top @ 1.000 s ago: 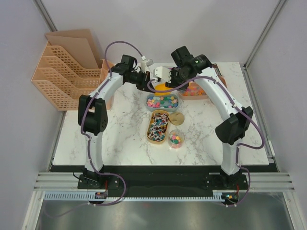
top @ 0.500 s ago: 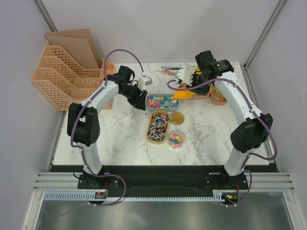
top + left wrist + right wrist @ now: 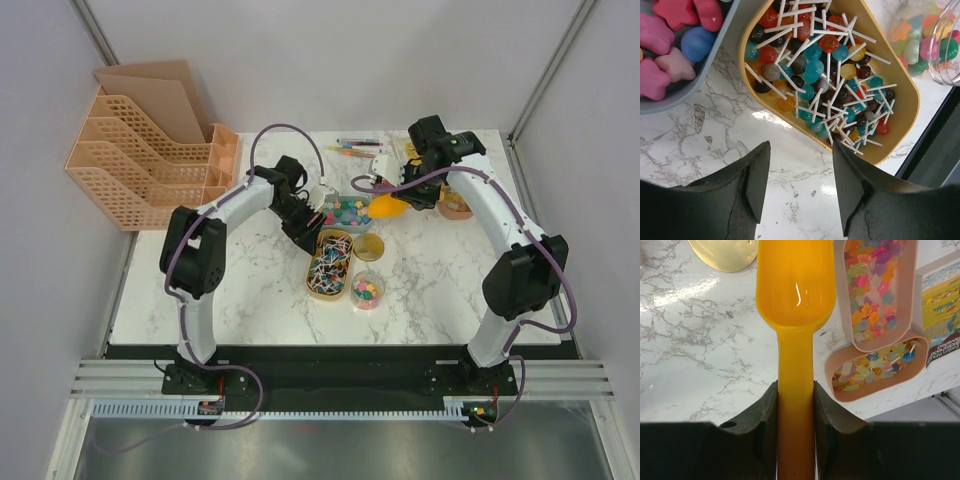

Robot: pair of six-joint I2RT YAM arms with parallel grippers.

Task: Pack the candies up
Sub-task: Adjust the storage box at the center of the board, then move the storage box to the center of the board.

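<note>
My left pincer [image 3: 801,150] hangs spread and empty above the tabletop [image 3: 700,145], lollipop tray [image 3: 900,115] at its 12 o'clock. My right pincer [image 3: 795,390] pinches the scoop [image 3: 795,285]; candies [image 3: 871,285] lie in the pink tray [image 3: 914,290] at its 2 o'clock.

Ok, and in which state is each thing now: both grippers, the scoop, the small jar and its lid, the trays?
Left gripper: open, empty.
Right gripper: shut on the scoop's handle.
Scoop: held, bowl empty.
Small jar: uncapped, candies inside.
Lid: lying flat on the table.
Yellow tray: full of lollipops.
Grey tray: holds star candies.
Pink trays: candies in both.
</note>
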